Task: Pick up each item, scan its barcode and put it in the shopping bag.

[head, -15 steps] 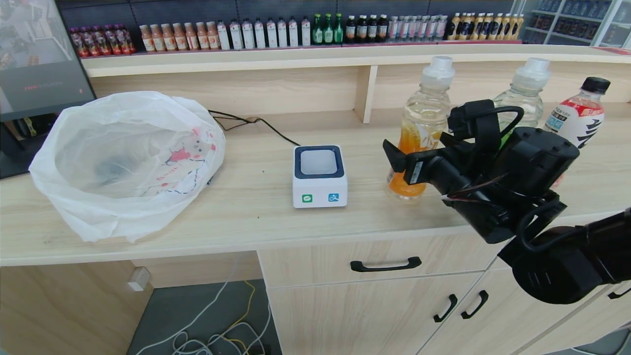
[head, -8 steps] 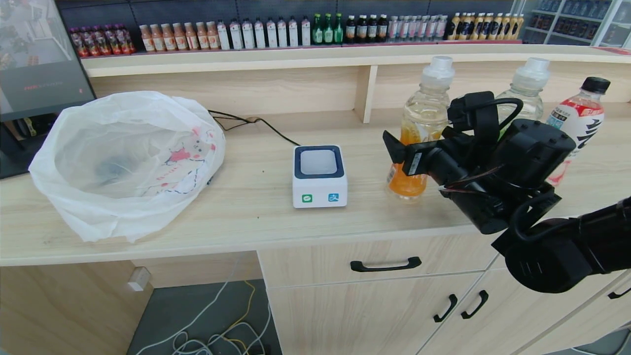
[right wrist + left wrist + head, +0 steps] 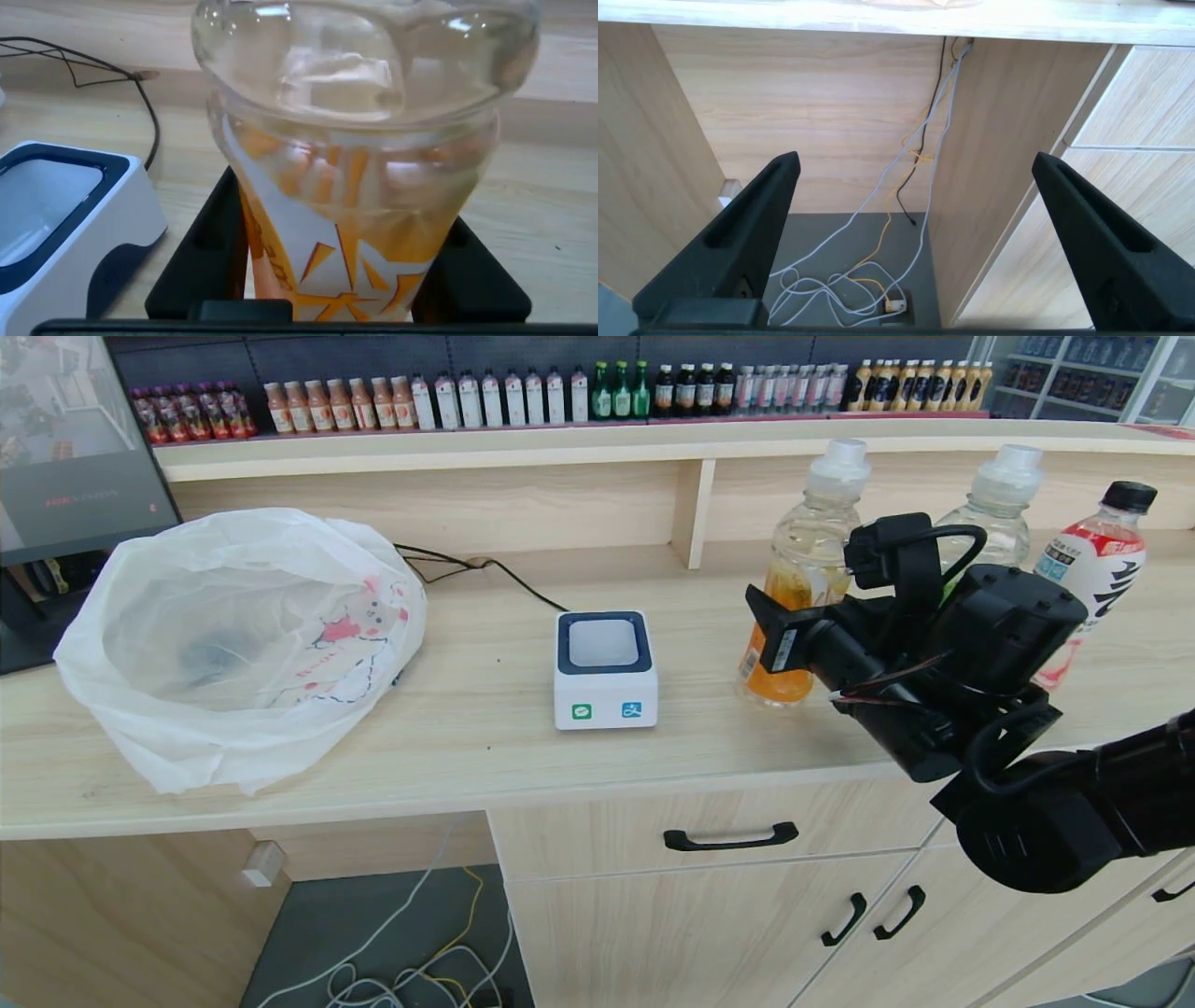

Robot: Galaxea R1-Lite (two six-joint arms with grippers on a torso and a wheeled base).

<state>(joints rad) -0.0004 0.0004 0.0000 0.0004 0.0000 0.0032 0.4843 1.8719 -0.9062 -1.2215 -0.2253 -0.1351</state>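
Observation:
An orange drink bottle (image 3: 803,569) with a white cap stands slightly tilted on the wooden counter (image 3: 467,747), right of the scanner. My right gripper (image 3: 792,637) is shut on the lower half of the orange drink bottle (image 3: 364,187), one black finger (image 3: 201,252) on each side. The white barcode scanner (image 3: 605,667) with a dark-rimmed window sits mid-counter, also seen as the scanner (image 3: 56,224) beside the bottle. The white plastic shopping bag (image 3: 243,644) lies open at the left. My left gripper (image 3: 915,233) hangs open below the counter, nothing between its fingers.
A clear bottle (image 3: 999,504) and a white-and-red bottle (image 3: 1097,560) with a black cap stand behind my right arm. A monitor (image 3: 75,448) stands at the far left. A black cable (image 3: 467,565) runs to the scanner. A raised shelf (image 3: 560,443) backs the counter.
My right gripper moved up and forward around the orange drink bottle and closed on it. The bottle then shifted a little to the right and tilted.

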